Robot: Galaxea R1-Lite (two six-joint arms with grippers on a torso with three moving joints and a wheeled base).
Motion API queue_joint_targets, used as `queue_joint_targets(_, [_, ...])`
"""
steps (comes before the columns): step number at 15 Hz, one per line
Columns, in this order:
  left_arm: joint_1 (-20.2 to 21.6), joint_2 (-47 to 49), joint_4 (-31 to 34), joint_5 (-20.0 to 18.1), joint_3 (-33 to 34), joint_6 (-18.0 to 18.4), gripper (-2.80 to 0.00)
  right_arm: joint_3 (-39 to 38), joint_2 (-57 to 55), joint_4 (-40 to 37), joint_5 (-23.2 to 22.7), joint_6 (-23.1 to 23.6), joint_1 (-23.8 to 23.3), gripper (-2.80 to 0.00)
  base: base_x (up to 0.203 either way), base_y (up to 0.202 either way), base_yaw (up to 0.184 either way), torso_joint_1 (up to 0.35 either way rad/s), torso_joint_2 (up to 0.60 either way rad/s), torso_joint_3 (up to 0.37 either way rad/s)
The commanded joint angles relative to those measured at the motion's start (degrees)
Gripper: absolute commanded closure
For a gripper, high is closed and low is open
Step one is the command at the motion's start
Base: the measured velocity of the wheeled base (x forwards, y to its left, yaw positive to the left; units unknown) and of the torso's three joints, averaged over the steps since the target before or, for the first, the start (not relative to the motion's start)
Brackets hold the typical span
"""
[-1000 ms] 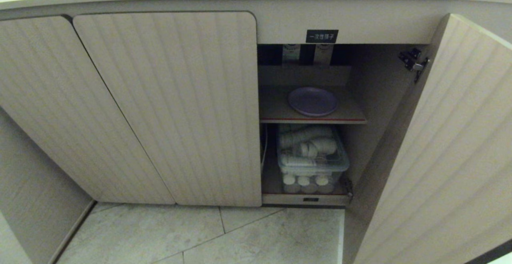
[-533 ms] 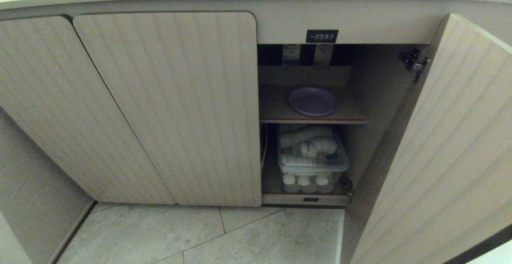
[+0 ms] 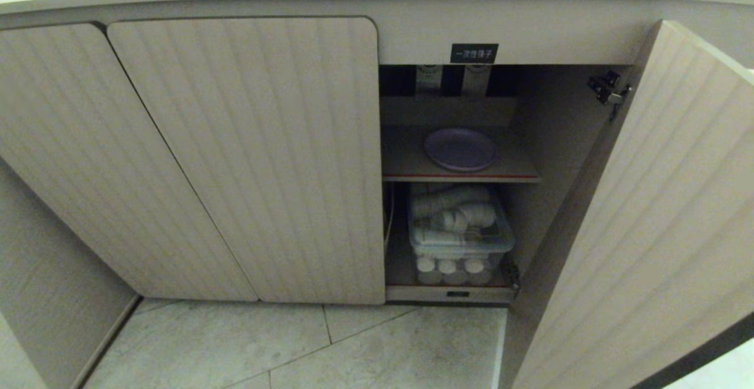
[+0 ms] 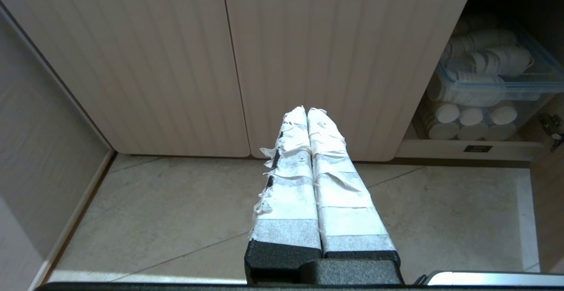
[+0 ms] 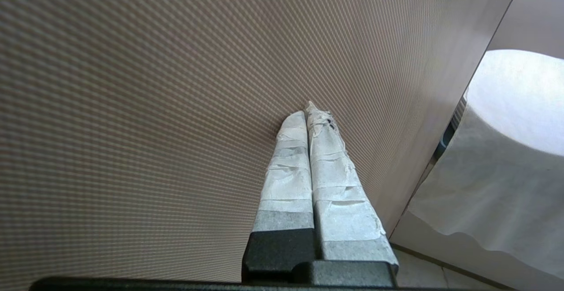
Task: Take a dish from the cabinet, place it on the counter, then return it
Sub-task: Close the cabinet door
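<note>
Lavender dish point(image 3: 460, 149) rests on the cabinet point(image 3: 247, 159) shelf. Right gripper point(image 5: 308, 113), fingers together, seemingly touches the open door point(image 3: 654, 230); left gripper point(image 4: 307, 111) pressed together too.

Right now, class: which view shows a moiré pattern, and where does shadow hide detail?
Right wrist view: fine moiré ripples cross the door behind the shut right end effector. Head view: the cabinet recess above the dish is deeply shadowed.

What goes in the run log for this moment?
dish: on cabinet shelf | door: open | right pincer: shut, against door | left pincer: shut, parked
</note>
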State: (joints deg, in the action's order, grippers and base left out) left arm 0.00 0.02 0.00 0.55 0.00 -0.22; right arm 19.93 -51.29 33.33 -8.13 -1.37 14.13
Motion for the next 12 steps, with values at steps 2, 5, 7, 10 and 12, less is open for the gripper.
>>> queue_joint_targets(2, [0.00, -0.02, 0.00, 0.06, 0.00, -0.04, 0.00, 1.00, -1.83, 0.16, -0.04, 0.04, 0.02, 0.00, 0.000, 0.000, 0.000, 0.000, 0.00, 0.000])
queue_joint_targets(5, [0.00, -0.02, 0.00, -0.02, 0.00, -0.04, 0.00, 2.07, -3.39, 0.16, -0.04, 0.05, 0.02, 0.00, 0.000, 0.000, 0.000, 0.000, 0.00, 0.000])
queue_joint_targets(7, [0.00, -0.02, 0.00, -0.02, 0.00, -0.04, 0.00, 3.11, -5.15, 0.16, -0.04, 0.08, 0.07, 0.00, 0.000, 0.000, 0.000, 0.000, 0.00, 0.000])
queue_joint_targets(10, [0.00, -0.02, 0.00, 0.03, 0.00, -0.04, 0.00, 4.66, -8.60, 1.05, 0.04, 0.06, 0.04, 0.00, 0.000, 0.000, 0.000, 0.000, 0.00, 0.000])
queue_joint_targets(12, [0.00, -0.02, 0.00, -0.02, 0.00, -0.04, 0.00, 4.93, -10.50, 2.87, 0.05, 0.08, 0.11, 0.00, 0.000, 0.000, 0.000, 0.000, 0.00, 0.000])
